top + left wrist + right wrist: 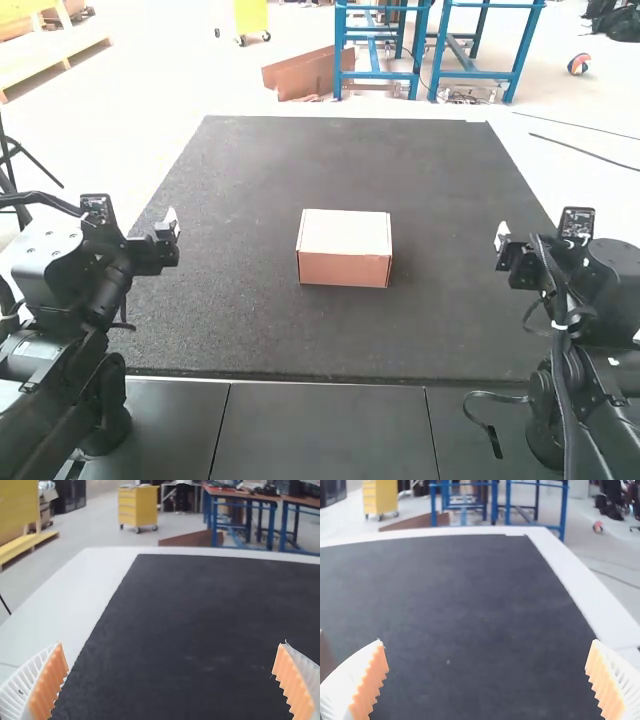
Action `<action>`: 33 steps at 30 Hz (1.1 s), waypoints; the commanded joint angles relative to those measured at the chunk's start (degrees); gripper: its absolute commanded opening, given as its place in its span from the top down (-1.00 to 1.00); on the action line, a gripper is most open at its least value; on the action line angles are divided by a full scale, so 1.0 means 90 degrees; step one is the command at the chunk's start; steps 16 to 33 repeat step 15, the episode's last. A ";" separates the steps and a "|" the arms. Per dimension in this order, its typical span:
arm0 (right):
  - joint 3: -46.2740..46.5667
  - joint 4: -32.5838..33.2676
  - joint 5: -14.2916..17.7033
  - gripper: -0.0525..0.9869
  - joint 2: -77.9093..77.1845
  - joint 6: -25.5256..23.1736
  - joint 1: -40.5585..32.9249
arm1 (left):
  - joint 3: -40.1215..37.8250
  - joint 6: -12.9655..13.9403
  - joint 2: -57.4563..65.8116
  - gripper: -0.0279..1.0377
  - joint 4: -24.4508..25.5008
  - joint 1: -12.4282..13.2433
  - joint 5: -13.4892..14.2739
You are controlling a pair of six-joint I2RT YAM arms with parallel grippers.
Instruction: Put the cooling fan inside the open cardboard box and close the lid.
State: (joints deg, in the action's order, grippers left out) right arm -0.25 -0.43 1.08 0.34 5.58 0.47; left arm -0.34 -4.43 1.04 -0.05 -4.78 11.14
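High view, near to far: you've got the left hand (167, 228) parked well left of the cardboard box (344, 247) and the right hand (503, 240) well right of it, neither touching it. Left wrist view: its orange pads (49, 680) are spread wide, nothing gripped, black mat (200, 630) under them. Right wrist view: that hand's orange pads (369, 677) are equally wide apart and it holds nothing. The box stands upright on the mat between your two hands, with its lid down flat and its top closed. Beyond the box the mat runs on to the pale surface (570, 170).
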 commanded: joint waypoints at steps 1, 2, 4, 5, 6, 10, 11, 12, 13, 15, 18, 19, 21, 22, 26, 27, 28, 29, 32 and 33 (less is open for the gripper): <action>0.0038 0.0018 -0.0110 -0.85 -0.0067 -0.0054 0.0055 | 0.0057 0.0238 -0.0115 -0.87 -0.0004 0.0003 -0.0153; 0.0038 0.0018 -0.0110 -0.85 -0.0067 -0.0054 0.0045 | 0.0047 0.0248 -0.0115 -0.87 -0.0004 0.0003 -0.0153; 0.0038 0.0018 -0.0110 -0.85 -0.0077 -0.0054 0.0045 | 0.0047 0.0287 -0.0115 -0.87 0.0006 0.0003 -0.0173; 0.0038 0.0018 -0.0110 -0.85 -0.0077 -0.0054 0.0045 | 0.0047 0.0296 -0.0115 -0.87 0.0006 0.0003 -0.0173; 0.0038 0.0018 -0.0110 -0.85 -0.0067 -0.0054 0.0045 | 0.0047 0.0326 -0.0115 -0.87 0.0006 0.0003 -0.0173; 0.0028 0.0018 -0.0110 -0.85 -0.0077 -0.0054 0.0045 | 0.0047 0.0355 -0.0115 -0.87 0.0026 0.0003 -0.0173; 0.0038 0.0018 -0.0110 -0.85 -0.0077 -0.0054 0.0045 | 0.0047 0.0365 -0.0115 -0.87 0.0035 0.0003 -0.0173; 0.0038 0.0018 -0.0110 -0.85 -0.0077 -0.0054 0.0045 | 0.0047 0.0355 -0.0115 -0.87 0.0035 0.0003 -0.0173; 0.0038 0.0018 -0.0110 -0.85 -0.0077 -0.0054 0.0045 | 0.0047 0.0355 -0.0115 -0.87 0.0026 0.0003 -0.0173; 0.0028 0.0018 -0.0110 -0.85 -0.0067 -0.0054 0.0055 | 0.0047 0.0345 -0.0115 -0.87 -0.0004 -0.0006 -0.0173; 0.0028 0.0018 -0.0110 -0.85 -0.0067 -0.0054 0.0055 | 0.0047 0.0345 -0.0115 -0.87 -0.0004 -0.0006 -0.0173; 0.0028 0.0018 -0.0110 -0.85 -0.0067 -0.0054 0.0055 | 0.0047 0.0345 -0.0115 -0.87 -0.0004 -0.0006 -0.0173; 0.0028 0.0018 -0.0110 -0.85 -0.0067 -0.0054 0.0055 | 0.0047 0.0345 -0.0115 -0.87 -0.0004 -0.0006 -0.0173; 0.0028 0.0018 -0.0110 -0.85 -0.0067 -0.0054 0.0055 | 0.0047 0.0345 -0.0115 -0.87 -0.0004 -0.0006 -0.0173; 0.0028 0.0018 -0.0110 -0.85 -0.0067 -0.0054 0.0055 | 0.0047 0.0345 -0.0115 -0.87 -0.0004 -0.0006 -0.0173; 0.0028 0.0018 -0.0110 -0.85 -0.0067 -0.0054 0.0055 | 0.0047 0.0345 -0.0115 -0.87 -0.0004 -0.0006 -0.0173; 0.0028 0.0018 -0.0110 -0.85 -0.0067 -0.0054 0.0055 | 0.0047 0.0345 -0.0115 -0.87 -0.0004 -0.0006 -0.0173; 0.0028 0.0018 -0.0110 -0.85 -0.0067 -0.0054 0.0055 | 0.0047 0.0345 -0.0115 -0.87 -0.0004 -0.0006 -0.0173; 0.0028 0.0018 -0.0110 -0.85 -0.0067 -0.0054 0.0055 | 0.0047 0.0345 -0.0115 -0.87 -0.0004 -0.0006 -0.0173; 0.0028 0.0018 -0.0110 -0.85 -0.0067 -0.0054 0.0055 | 0.0047 0.0345 -0.0115 -0.87 -0.0004 -0.0006 -0.0173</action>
